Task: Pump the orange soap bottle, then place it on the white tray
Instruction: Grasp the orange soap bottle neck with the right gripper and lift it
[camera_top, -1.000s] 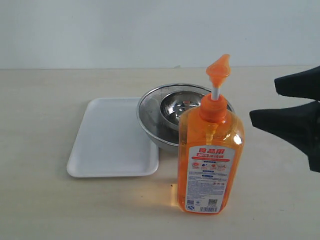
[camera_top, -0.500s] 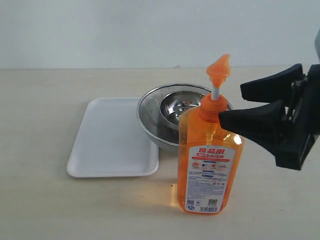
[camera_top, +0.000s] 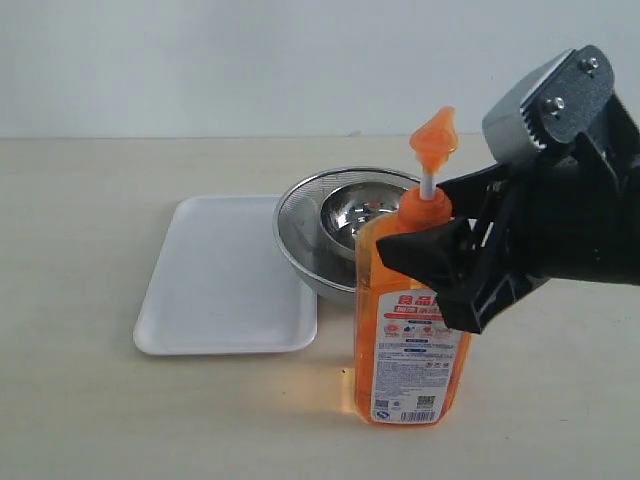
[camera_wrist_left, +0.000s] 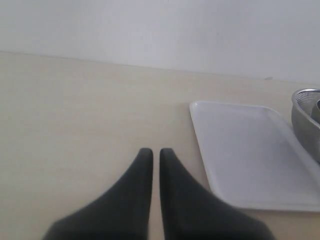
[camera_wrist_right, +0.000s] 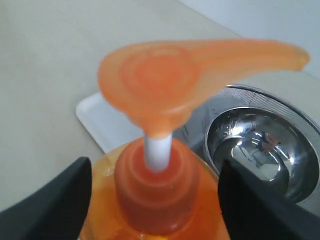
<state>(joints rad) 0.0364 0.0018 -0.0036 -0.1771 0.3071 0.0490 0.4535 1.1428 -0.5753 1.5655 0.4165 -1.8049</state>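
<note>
The orange soap bottle (camera_top: 405, 330) stands upright on the table, its pump head (camera_top: 435, 138) raised on a white stem. My right gripper (camera_top: 415, 218) is open and straddles the bottle's shoulder just below the collar, one finger in front and one behind. In the right wrist view the collar (camera_wrist_right: 150, 195) sits between the two black fingers (camera_wrist_right: 60, 200), with the pump head (camera_wrist_right: 150, 80) above. The white tray (camera_top: 225, 280) lies flat to the bottle's left. My left gripper (camera_wrist_left: 156, 152) is shut and empty over bare table beside the white tray (camera_wrist_left: 250, 150).
A steel mesh bowl (camera_top: 300, 230) holding a smaller steel bowl (camera_top: 365, 215) stands right behind the bottle, touching the tray's right edge. That bowl (camera_wrist_right: 260, 145) also shows in the right wrist view. Its rim (camera_wrist_left: 307, 120) appears past the tray in the left wrist view.
My right gripper has come in from the right edge and now has its open fingers either side of the bottle's shoulder. The bottle, tray and bowls have not moved.
</note>
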